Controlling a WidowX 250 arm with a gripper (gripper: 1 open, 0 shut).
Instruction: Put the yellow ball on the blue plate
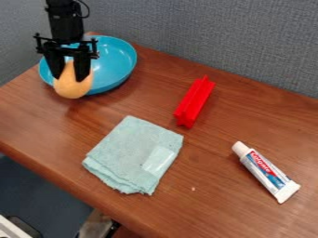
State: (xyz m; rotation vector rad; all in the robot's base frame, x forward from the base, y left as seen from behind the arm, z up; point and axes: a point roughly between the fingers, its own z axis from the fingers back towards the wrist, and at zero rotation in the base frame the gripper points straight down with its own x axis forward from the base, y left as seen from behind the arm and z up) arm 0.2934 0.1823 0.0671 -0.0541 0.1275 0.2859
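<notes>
Your black gripper (70, 63) is clenching the yellow ball (73, 82), which is showing below the fingers, over the near-left part of the blue plate (115, 63). You cannot tell whether ball and plate are touching. The folded teal cloth (133, 155), red box (194, 101) and Colgate toothpaste tube (266, 172) are lying on the wooden table (214, 142).

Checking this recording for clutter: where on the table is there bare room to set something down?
Bare wood lies between the folded cloth and the toothpaste tube, and between the red box and the blue plate. It is crowded at the plate, where the tool holds the yellow ball.
</notes>
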